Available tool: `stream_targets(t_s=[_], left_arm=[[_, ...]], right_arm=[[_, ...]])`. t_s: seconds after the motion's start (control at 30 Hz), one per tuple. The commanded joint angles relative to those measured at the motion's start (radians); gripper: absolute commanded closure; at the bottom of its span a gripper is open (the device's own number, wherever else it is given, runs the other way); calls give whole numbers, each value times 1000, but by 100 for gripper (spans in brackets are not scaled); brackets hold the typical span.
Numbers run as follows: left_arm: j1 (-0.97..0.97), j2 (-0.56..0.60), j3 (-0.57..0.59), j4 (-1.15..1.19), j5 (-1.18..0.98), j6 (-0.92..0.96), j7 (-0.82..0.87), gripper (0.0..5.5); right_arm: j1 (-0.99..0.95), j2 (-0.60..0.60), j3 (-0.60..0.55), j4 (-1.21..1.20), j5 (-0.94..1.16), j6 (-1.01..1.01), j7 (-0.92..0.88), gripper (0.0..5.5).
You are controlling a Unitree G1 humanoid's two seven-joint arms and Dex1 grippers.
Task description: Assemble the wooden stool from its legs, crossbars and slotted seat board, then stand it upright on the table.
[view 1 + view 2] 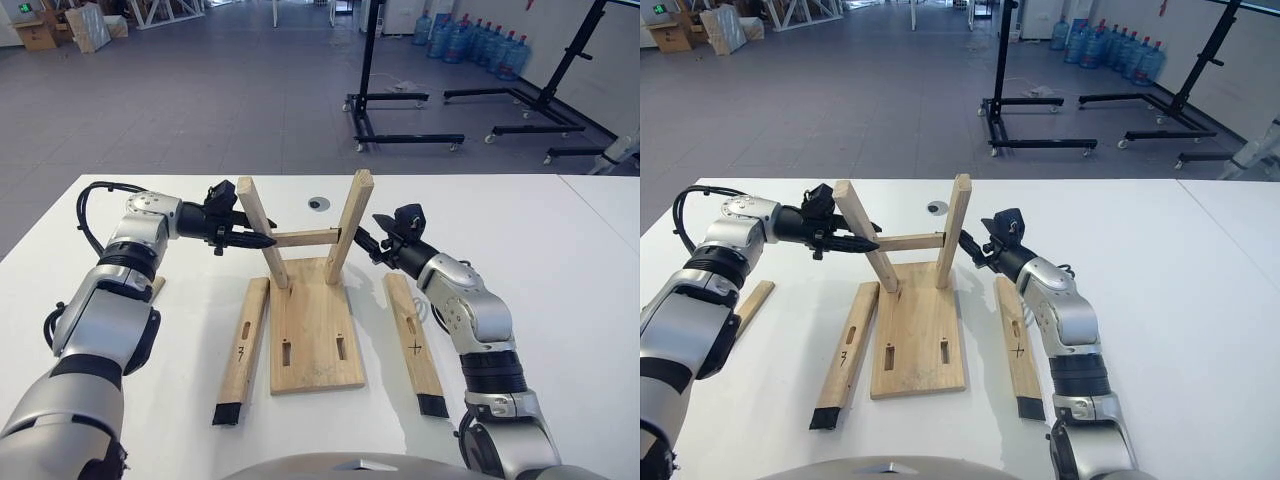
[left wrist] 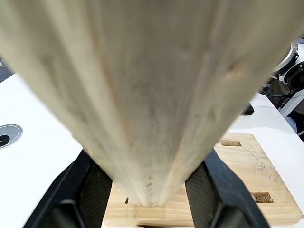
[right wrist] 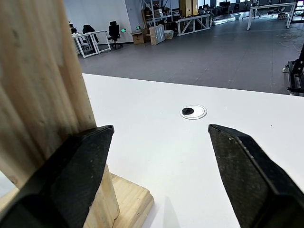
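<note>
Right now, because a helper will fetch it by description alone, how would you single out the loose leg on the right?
On the white table, find the slotted seat board lying flat in the middle. The leg lies flat alongside its right edge, black-tipped end toward the robot. Unlike the other loose leg on the left, it carries a plus sign.

Seat board (image 1: 312, 340), loose legs (image 1: 243, 345) on table (image 1: 560, 250)

Arms: left arm (image 1: 108, 300) and right arm (image 1: 482, 322), rounded silver-grey shells, black joint bands.
Cable: black cable (image 1: 88, 205) loops by the left wrist shell.
Pincers: left pincer (image 1: 266, 241), right pincer (image 1: 358, 238), matte black, tapered.
</note>
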Motion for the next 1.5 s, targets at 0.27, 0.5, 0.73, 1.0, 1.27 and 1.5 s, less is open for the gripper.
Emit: stream_targets(t_s=[0.27,0.5,0.73,1.0,1.27,1.5], left_arm=[[-26,-161,-137,-72,20,-17,-4,347],[-37,-161,-149,-66,11,-20,-4,347],[-58,-149,-42,-44,16,-78,-4,347],[-17,-73,84,-122,49,-109,-4,347],[14,-43,82,-147,56,-28,-4,268],[8,-14,131,-163,24,-7,-4,150]], right_arm=[[-116,125,-42,20,96,-163,-14,180],[-243,108,-146,76,52,-286,-141,180],[-221,104,-109,77,-4,-325,-170,180],[-229,56,-168,178,-108,-464,-288,180],[-265,11,-233,243,-163,-565,-424,180],[-252,-2,-241,224,-149,-570,-428,180]])
